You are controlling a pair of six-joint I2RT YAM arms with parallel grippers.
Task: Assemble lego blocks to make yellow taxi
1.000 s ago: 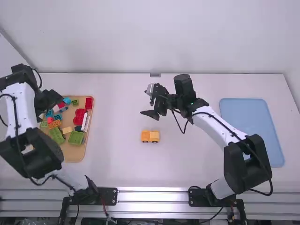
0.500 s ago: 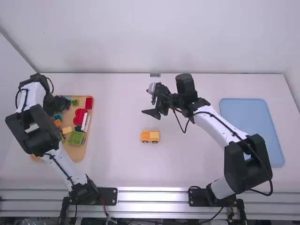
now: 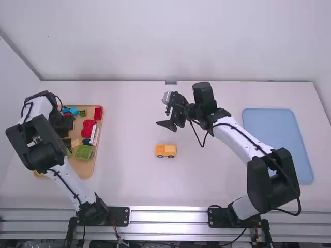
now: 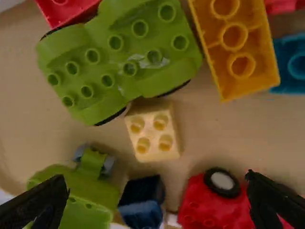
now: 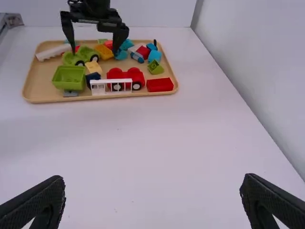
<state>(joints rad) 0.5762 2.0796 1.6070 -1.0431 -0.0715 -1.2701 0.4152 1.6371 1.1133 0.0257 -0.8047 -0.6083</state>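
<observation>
Over the tray, my left gripper (image 3: 66,135) hangs above the blocks; in the left wrist view the left gripper (image 4: 157,202) is open, its fingers wide apart. Below it lies a pale yellow four-stud block (image 4: 154,131), between a green wheeled base and a dark blue block. An orange-yellow block (image 4: 237,43) lies hollow side up nearby. Alone at mid-table stands a yellow-orange toy vehicle (image 3: 166,150) on dark wheels. My right gripper (image 3: 162,111) is beyond that vehicle, held above the table; in the right wrist view the right gripper (image 5: 151,202) is open and holds nothing.
The wooden tray (image 5: 29,86) at the left also bears a green box block (image 5: 69,77), a red wheeled piece (image 5: 126,75), a white fence-like piece (image 5: 111,86) and a red brick (image 5: 160,85). A blue tray (image 3: 279,139) lies at the right.
My left arm has swung over the wooden tray, its gripper shifting first right, then toward the camera, uncovering blue and red pieces at the far side. The right arm has barely moved; the vehicle stayed put.
</observation>
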